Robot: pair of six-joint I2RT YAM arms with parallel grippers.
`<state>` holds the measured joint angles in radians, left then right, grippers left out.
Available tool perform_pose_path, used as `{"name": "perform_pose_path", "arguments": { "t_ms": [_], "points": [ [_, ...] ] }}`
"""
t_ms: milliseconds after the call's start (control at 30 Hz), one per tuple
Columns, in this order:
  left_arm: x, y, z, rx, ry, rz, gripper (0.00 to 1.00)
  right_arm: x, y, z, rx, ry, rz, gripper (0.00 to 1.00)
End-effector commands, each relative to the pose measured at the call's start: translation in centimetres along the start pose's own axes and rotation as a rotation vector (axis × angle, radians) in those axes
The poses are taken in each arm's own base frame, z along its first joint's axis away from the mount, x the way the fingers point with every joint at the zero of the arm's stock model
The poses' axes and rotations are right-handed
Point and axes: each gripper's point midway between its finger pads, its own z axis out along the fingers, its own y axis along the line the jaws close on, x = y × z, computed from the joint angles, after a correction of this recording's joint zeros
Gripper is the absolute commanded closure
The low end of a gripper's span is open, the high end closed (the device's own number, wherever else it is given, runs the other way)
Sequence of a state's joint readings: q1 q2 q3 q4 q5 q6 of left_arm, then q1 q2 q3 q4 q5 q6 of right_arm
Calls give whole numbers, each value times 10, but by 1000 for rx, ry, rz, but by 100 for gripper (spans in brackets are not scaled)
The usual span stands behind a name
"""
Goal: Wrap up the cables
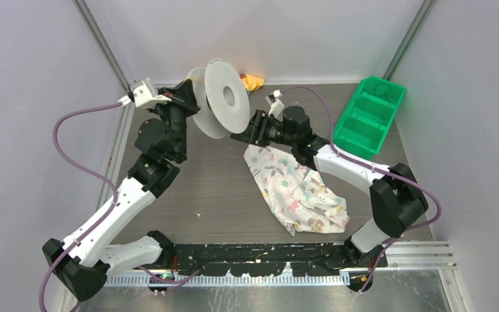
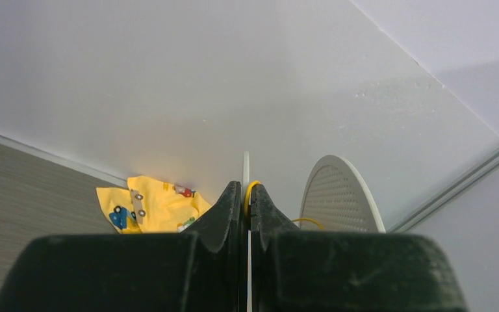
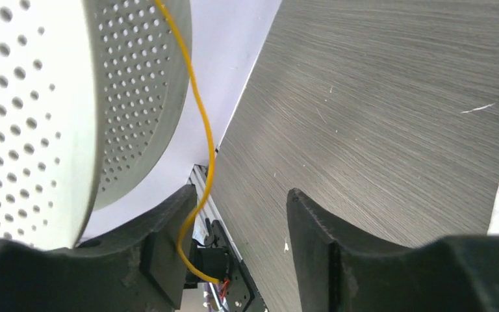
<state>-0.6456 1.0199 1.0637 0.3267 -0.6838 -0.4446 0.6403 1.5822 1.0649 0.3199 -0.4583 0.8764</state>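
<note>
A white perforated spool (image 1: 226, 97) is held on edge above the table's back left. My left gripper (image 1: 191, 97) is shut on one thin rim of it. In the left wrist view the jaws (image 2: 246, 192) pinch that rim edge-on, with the yellow cable (image 2: 249, 192) curving over the fingertips. The other rim (image 2: 341, 195) stands to the right. My right gripper (image 1: 247, 130) is open just right of the spool. In the right wrist view the cable (image 3: 204, 130) hangs off the spool (image 3: 52, 97) and down past the left finger (image 3: 169, 240). Its loose end dangles between the jaws (image 3: 240, 208), ungripped.
A white patterned cloth (image 1: 299, 192) lies on the table under and in front of the right arm. A yellow printed cloth (image 1: 253, 81) (image 2: 149, 205) lies by the back wall. A green compartment bin (image 1: 367, 117) stands at the back right. Walls enclose three sides.
</note>
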Motion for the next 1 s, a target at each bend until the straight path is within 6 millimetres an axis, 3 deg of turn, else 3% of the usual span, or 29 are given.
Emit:
{"name": "perform_pose_path", "arguments": {
  "t_ms": [0, 367, 567, 867, 967],
  "points": [
    [-62, -36, -7, 129, -115, -68, 99, -36, 61, -30, -157, -151, -212, 38],
    [-121, -63, -15, 213, -199, -95, 99, -70, 62, -75, -45, -301, -484, 13],
    [-150, -68, -17, 204, -262, -132, 99, -87, 65, -95, -23, -445, -593, 6],
    [-180, -76, -20, 221, -322, -179, 99, -99, 71, -97, -52, -527, -602, 2],
    [-187, -77, -21, 220, -331, -192, 99, -101, 87, -96, -158, -575, -627, 3]
  ]
}}
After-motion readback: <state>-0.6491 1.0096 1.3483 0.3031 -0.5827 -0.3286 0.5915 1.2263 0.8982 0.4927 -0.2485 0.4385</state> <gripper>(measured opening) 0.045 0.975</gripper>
